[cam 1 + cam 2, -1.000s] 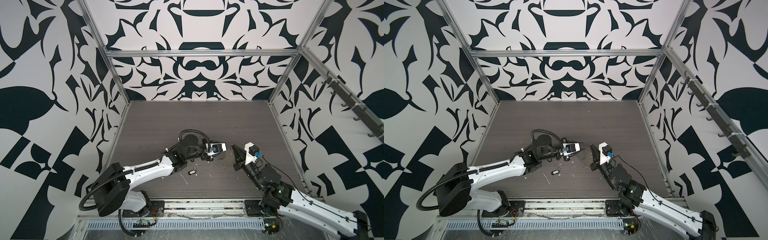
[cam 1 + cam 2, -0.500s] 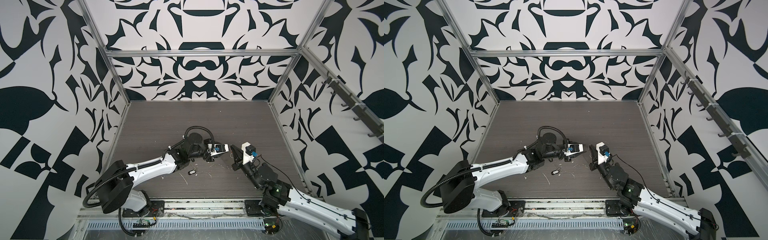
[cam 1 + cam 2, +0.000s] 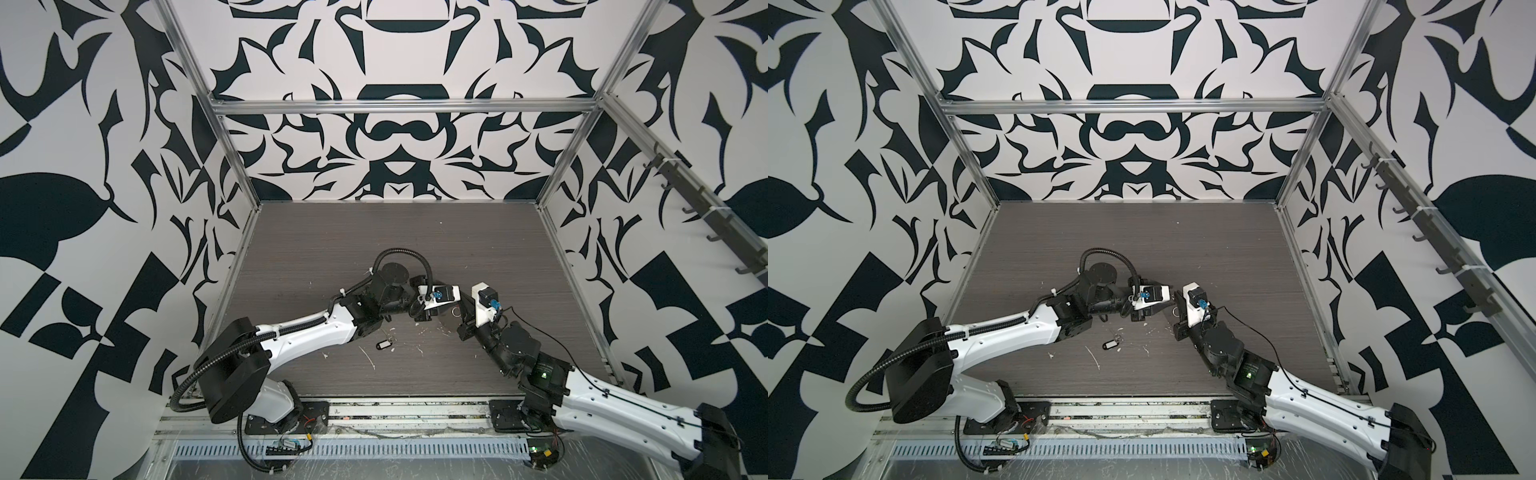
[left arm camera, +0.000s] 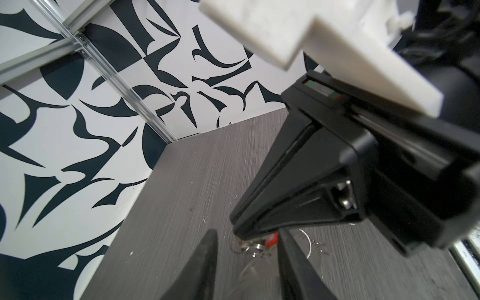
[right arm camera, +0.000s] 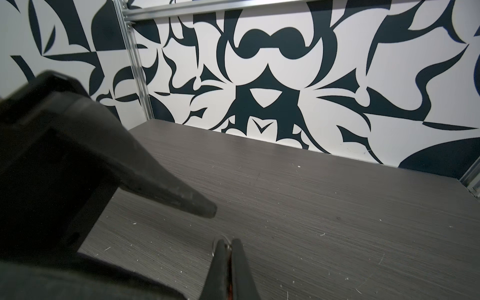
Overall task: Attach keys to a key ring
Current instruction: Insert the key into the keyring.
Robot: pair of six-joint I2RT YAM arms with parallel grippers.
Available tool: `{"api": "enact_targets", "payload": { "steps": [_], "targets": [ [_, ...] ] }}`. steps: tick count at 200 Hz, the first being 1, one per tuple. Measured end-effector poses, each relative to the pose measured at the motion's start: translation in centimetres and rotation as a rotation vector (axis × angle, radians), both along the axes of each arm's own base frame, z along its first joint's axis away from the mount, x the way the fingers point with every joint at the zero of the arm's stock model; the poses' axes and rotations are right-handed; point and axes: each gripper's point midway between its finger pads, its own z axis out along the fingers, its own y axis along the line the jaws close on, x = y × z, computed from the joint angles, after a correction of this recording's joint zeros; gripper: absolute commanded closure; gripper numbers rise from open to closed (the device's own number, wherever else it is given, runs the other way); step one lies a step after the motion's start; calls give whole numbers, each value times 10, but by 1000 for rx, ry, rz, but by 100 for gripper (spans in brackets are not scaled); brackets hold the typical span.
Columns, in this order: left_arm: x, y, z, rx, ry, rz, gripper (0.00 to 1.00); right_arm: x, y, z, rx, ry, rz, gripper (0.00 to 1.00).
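Note:
In the left wrist view my left gripper (image 4: 248, 257) is open, its two dark fingers (image 4: 207, 262) spread wide with nothing pinched between them. Just beyond them my right gripper's tip holds the keys (image 4: 255, 248) with the red-orange tag (image 4: 272, 240). In the right wrist view my right gripper (image 5: 226, 242) is shut, with red showing in the slit and a small split ring (image 5: 217, 240) at its tip. A thin arc of the key ring (image 4: 309, 242) shows beside my left finger. The black-tagged keys (image 3: 384, 345) lie on the table in both top views, also (image 3: 1111, 344).
The dark wood-grain table (image 3: 415, 249) carries white scraps (image 3: 370, 359) near the black tag. Patterned walls with metal rails (image 3: 399, 106) close in three sides. Both arms meet mid-table, their grippers (image 3: 1156, 307) nearly touching.
My left arm has moved only slightly, and its jaws have opened wider. The right gripper has shifted slightly left and stayed shut.

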Motion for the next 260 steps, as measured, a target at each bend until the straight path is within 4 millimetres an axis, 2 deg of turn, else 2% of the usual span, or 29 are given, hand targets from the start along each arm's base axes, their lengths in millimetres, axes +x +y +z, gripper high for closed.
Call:
{"api": "enact_targets", "payload": {
  "steps": [27, 64, 97, 144, 167, 194, 221, 260],
  "targets": [
    [4, -2, -7, 23, 10, 16, 40, 1, 0, 1, 11, 0, -5, 100],
    [13, -3, -11, 40, 4, 51, 39, 1, -1, 8, 50, -11, -9, 100],
    [19, -2, -10, 42, -5, 87, 50, -1, -4, 20, 93, -34, -9, 100],
    [26, -1, -12, 48, -9, 124, 71, -3, -8, 27, 121, -51, -15, 100],
    [27, -1, -12, 50, -13, 129, 76, -3, -9, 29, 128, -56, -16, 100],
    [27, -1, -12, 50, -11, 133, 76, -3, -9, 29, 128, -55, -16, 100],
    [27, -1, -12, 49, -8, 133, 70, -3, -8, 28, 126, -55, -16, 100],
    [26, -1, -12, 46, 0, 129, 70, -1, -6, 25, 116, -48, -15, 100]
  ]
}}
